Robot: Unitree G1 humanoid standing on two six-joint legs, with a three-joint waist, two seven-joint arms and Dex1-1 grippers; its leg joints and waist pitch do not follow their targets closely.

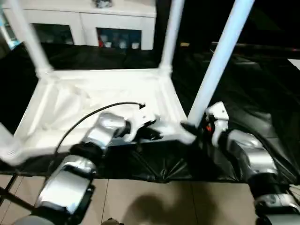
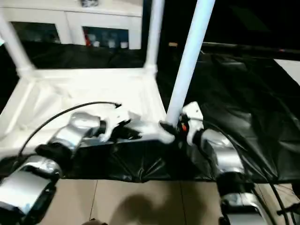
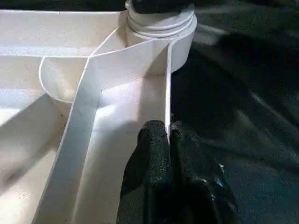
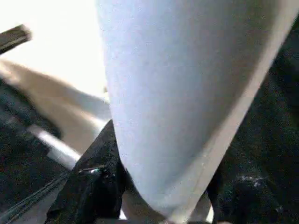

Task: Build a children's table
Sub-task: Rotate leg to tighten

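Observation:
The children's table lies upside down on a black cloth, its ribbed white top facing up. White legs stand in the far left and far right corner sockets, and another leg shows at the near left edge. My left gripper is shut on the thin near rim wall of the top, close to the near right corner socket. My right gripper is shut around the base of the near right leg, which stands upright in that socket, with a black finger on each side.
The black cloth covers the work surface and hangs over its front edge above a tiled floor. A white glass-doored cabinet stands behind. A black cable arcs over my left forearm.

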